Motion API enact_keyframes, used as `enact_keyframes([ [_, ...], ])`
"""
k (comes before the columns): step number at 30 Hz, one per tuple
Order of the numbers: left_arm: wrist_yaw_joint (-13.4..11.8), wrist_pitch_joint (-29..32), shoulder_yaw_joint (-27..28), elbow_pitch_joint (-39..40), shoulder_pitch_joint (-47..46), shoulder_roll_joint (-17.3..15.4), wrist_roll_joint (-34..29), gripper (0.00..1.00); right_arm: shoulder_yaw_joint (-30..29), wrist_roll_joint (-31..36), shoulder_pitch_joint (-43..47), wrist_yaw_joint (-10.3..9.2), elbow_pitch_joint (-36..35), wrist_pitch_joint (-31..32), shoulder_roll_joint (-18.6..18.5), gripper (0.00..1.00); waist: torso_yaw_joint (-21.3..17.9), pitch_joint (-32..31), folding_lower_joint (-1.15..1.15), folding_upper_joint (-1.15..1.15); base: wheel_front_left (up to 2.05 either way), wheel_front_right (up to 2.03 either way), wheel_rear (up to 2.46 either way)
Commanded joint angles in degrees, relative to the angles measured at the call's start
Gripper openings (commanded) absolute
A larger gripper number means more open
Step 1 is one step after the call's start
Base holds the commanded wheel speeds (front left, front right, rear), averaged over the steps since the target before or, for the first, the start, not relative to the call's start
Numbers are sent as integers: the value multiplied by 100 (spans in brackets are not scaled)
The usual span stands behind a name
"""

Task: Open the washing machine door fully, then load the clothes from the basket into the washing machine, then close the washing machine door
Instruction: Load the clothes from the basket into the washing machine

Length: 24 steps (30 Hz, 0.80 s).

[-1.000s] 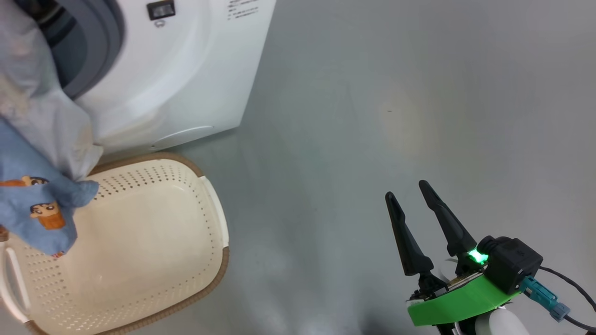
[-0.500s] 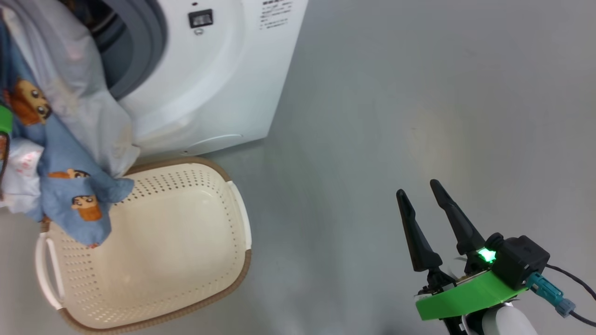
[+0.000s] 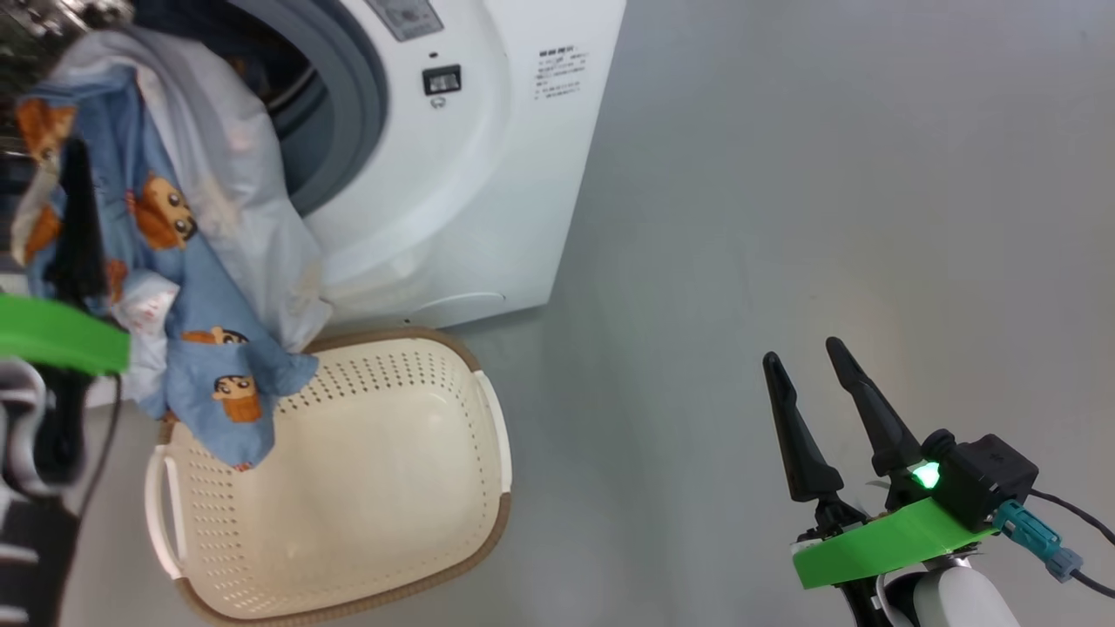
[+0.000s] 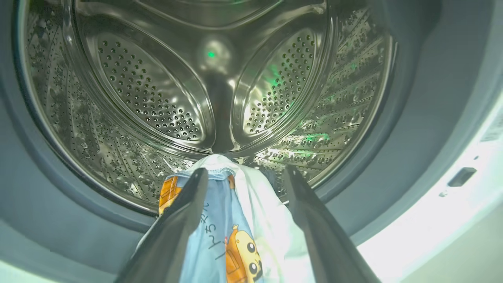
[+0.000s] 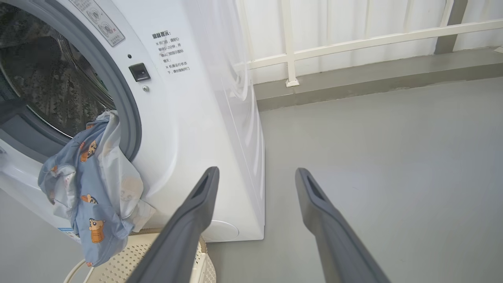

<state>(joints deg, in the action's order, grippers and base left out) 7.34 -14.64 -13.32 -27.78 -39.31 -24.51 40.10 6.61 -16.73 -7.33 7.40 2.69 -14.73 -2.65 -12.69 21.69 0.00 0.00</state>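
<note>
The white washing machine [image 3: 470,200] stands with its round opening uncovered; the door is out of view. My left gripper [image 4: 245,171] is at the mouth of the steel drum [image 4: 157,98], open around the clothes [image 4: 220,236]. This bundle of light blue printed fabric and white cloth [image 3: 209,287] hangs down over the gasket to the far left corner of the basket [image 3: 348,488]. The rest of the cream basket holds nothing. My right gripper [image 3: 802,350] is open with nothing in it, low over the floor to the right of the basket.
Grey floor [image 3: 784,174] stretches to the right of the machine. A white railing [image 5: 353,39] and a low kerb run behind it. The basket sits right against the machine's front foot. A black cable hangs by my left arm [image 3: 52,335].
The camera has swung, so the machine and basket sit further right. My left gripper has come into view, moving higher toward the drum opening. The right gripper has stayed put.
</note>
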Motion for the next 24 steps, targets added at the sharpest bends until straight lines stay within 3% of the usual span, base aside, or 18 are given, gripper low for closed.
enact_keyframes([
  [1, 14, -35, 289, 285, 184, -212, -71, 100, 93, 49, -43, 9, -83, -27, -22, 100, 126, -192, 0, 0, 0, 0, 0],
  [14, 14, -36, 630, 1723, 1900, -100, -129, 100, -40, 133, 9, 9, 142, -27, -22, 100, 401, -615, 0, 0, 0, 0, 0],
  [24, 14, -36, 891, 2239, 2834, -89, -113, 100, -59, 212, -6, 9, 129, -27, -22, 100, 543, -595, 0, 0, 0, 0, 0],
])
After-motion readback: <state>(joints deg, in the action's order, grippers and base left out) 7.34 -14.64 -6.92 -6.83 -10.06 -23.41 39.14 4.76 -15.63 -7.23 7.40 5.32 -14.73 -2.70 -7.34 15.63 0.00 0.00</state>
